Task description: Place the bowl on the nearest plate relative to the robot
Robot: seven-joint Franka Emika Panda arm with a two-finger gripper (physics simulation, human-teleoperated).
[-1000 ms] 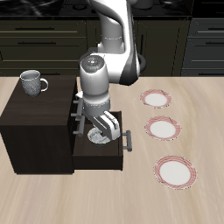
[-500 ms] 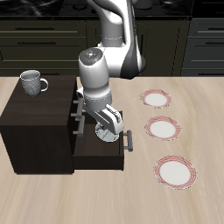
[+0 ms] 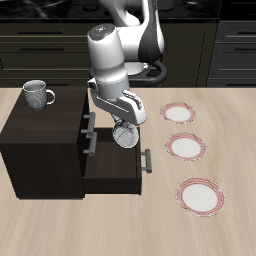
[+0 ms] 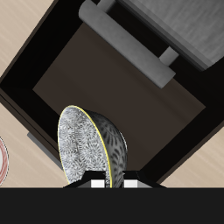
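My gripper is shut on the rim of the small speckled white-grey bowl and holds it tilted above the open bottom drawer of the dark cabinet. In the wrist view the bowl hangs on edge from my gripper, over the drawer's dark inside. Three red-rimmed plates lie in a row beside the cabinet: the one farthest back, the middle one and the front one. All three are bare.
A grey-white handled mug stands on the cabinet top. The drawer's handle sticks out toward the plates. A sliver of a plate rim shows in the wrist view.
My gripper has risen out of the open drawer with the bowl in it and moved slightly toward the back. The plates and mug have not moved.
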